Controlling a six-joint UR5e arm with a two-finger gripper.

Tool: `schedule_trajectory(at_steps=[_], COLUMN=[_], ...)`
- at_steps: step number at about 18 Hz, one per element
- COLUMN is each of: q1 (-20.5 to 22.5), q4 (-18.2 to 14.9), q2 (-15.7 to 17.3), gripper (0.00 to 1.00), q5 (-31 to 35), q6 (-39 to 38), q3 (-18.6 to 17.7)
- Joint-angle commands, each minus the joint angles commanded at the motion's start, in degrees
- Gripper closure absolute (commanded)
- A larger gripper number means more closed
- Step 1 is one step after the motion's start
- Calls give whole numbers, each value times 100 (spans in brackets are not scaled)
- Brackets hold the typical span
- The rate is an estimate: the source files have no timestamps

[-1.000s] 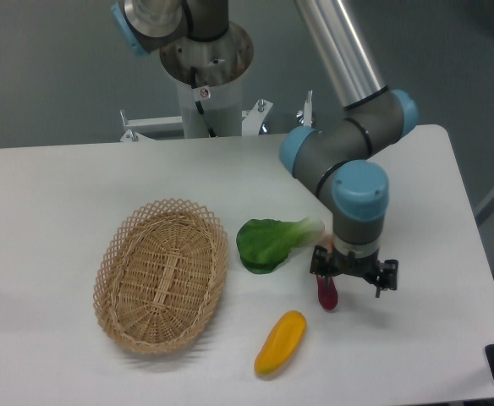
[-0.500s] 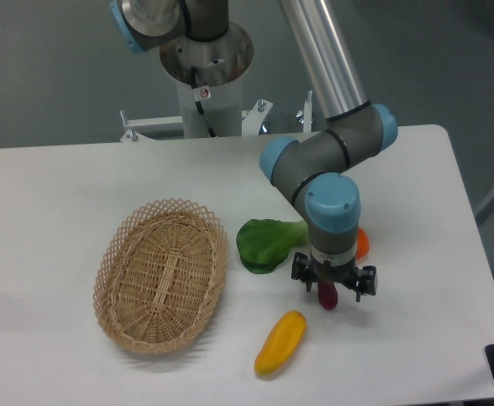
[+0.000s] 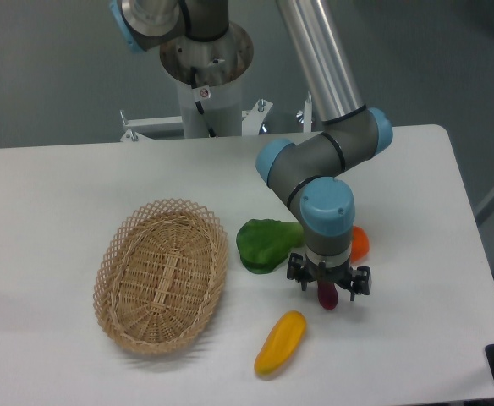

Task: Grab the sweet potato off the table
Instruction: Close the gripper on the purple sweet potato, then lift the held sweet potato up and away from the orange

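Observation:
The sweet potato (image 3: 326,298) is a small dark magenta tuber lying on the white table (image 3: 61,186). Only its near end shows, below the wrist. My gripper (image 3: 327,288) hangs straight down right over it, low to the table. Its jaws stand spread apart on either side of the tuber, open. The fingers do not touch the tuber.
A round orange fruit (image 3: 359,244) sits just behind the wrist on the right. A green leafy vegetable (image 3: 262,245) lies close on the left. A yellow-orange elongated vegetable (image 3: 280,342) lies near the front. A wicker basket (image 3: 162,275) stands at the left.
The arm has swung left, bringing the gripper from right of the sweet potato to directly over it. The orange fruit has come into view. The sweet potato has not moved.

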Motion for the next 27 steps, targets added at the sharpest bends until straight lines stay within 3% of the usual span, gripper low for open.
schedule_trajectory(at_steps=[4,9,16,21,27], q1=[0,0,0,0,0], q4=[61,159,159,150,-52], q2=[0,-26,0,17,131], gripper=[2,42,66,68,68], q5=[9,263,264,255,-17], q6=[-44,0,9,26,44], q3=[-27,-44,-9,140,974])
